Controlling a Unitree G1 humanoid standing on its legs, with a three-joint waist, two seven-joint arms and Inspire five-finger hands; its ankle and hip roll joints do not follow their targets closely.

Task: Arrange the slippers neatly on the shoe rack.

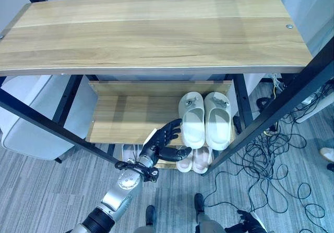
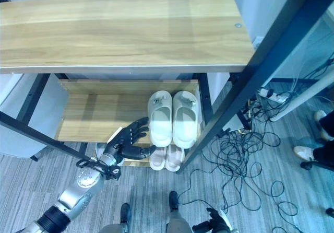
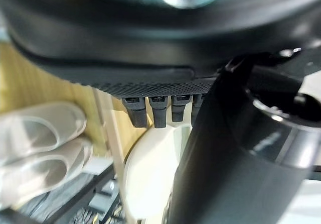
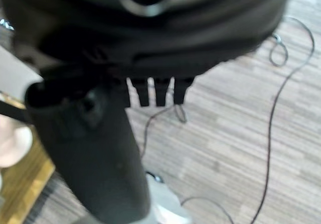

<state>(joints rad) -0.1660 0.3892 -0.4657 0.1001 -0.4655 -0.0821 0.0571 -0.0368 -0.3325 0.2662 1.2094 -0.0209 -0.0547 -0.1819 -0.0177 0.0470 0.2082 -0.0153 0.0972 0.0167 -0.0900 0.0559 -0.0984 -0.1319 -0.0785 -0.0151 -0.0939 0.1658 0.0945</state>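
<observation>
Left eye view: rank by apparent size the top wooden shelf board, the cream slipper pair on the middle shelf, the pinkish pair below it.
1. Top wooden shelf board, by far the largest, though nearest the camera.
2. Cream slipper pair on the middle shelf.
3. Pinkish slipper pair, smallest, but farther away and partly hidden by the shelf above, so true size is unsure.

The wooden shoe rack (image 1: 130,113) carries white slippers (image 1: 205,119) above pinkish slippers (image 1: 194,161).

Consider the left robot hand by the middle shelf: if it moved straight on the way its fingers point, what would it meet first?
Probably the nearer white slipper on the middle shelf; the left robot hand points at its heel side, though depth is uncertain.
</observation>
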